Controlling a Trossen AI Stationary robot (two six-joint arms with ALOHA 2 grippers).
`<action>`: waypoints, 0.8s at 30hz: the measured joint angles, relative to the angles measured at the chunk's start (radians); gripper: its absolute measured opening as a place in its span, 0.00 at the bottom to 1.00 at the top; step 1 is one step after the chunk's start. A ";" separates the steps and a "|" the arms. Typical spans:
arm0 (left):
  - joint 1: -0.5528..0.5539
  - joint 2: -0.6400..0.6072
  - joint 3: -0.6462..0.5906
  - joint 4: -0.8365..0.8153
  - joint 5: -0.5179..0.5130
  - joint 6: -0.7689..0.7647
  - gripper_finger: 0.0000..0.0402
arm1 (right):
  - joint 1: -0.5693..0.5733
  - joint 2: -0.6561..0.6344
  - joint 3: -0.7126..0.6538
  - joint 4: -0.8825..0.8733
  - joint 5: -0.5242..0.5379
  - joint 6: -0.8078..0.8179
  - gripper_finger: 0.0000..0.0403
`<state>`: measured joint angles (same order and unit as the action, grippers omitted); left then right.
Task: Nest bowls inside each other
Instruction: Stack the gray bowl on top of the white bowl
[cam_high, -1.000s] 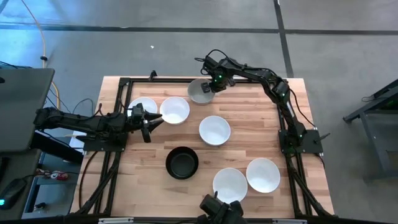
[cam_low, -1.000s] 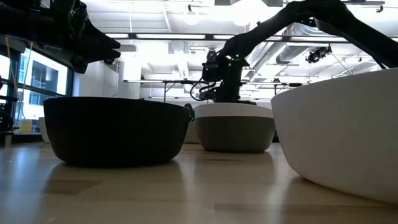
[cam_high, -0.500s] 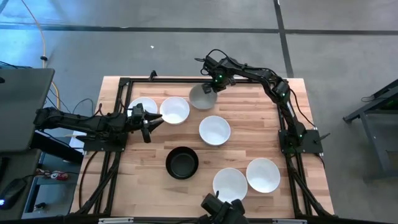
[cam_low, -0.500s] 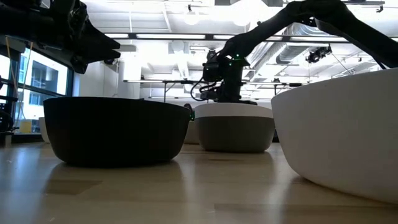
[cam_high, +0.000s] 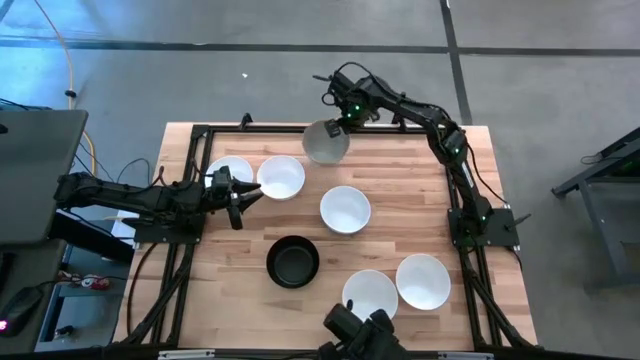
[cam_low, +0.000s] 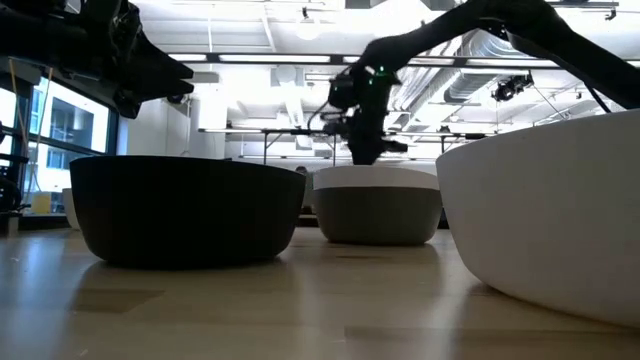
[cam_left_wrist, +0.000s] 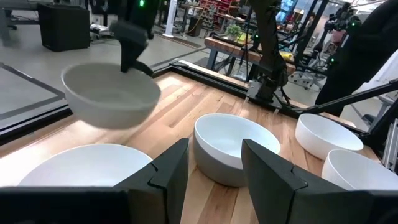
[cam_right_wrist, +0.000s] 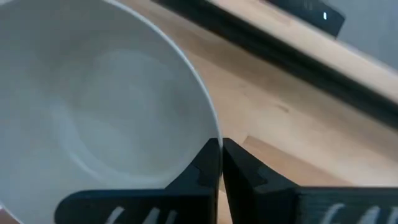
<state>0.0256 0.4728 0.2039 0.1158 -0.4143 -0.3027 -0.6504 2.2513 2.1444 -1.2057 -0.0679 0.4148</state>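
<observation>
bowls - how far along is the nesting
One white bowl looks nested in a grey one. In hand: the right gripper is shut on the light grey bowl rim, lifting it off the table. Left: the black bowl and the other white bowls all sit apart; the left gripper waits open.

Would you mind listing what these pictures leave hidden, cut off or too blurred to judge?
- High view: a white bowl is partly covered by the left gripper.
- High view: another white bowl is overlapped by a dark device at the bottom edge.
- Low view: the black bowl and a large white bowl, cut by the right edge, screen the bowls behind.
- Left wrist view: the grey bowl held by the right gripper is motion-blurred.
</observation>
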 joint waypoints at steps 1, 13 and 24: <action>0.000 0.000 0.000 0.000 -0.001 0.000 0.34 | 0.001 0.000 0.029 -0.029 0.000 -0.020 0.00; 0.000 0.000 0.000 0.000 -0.001 0.010 0.34 | 0.035 -0.070 0.154 -0.371 0.031 -0.214 0.00; 0.000 0.000 0.000 0.000 0.018 -0.011 0.34 | 0.144 -0.092 0.146 -0.365 -0.019 -0.266 0.00</action>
<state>0.0255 0.4728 0.2039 0.1162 -0.3959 -0.3140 -0.5066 2.1593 2.2902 -1.5711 -0.0865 0.1485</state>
